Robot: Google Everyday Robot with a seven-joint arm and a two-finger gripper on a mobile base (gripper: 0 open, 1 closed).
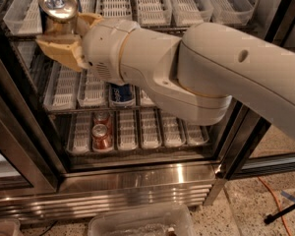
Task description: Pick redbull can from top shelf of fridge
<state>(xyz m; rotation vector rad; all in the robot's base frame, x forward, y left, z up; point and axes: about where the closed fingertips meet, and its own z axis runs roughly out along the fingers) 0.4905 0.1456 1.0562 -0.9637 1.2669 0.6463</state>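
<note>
Top shelf (19, 35), trays (150, 1); jaws hold redbull can (59, 4)

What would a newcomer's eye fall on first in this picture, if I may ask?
The big cream arm stretching across from the right fills most of the view. At upper left its gripper clasps the redbull can, silver lid showing, before the top shelf. Below, a blue can and a red can sit on lower shelves.

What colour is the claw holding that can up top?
Tan. The gripper grips the can at the top shelf, upper left in the camera view.
</note>
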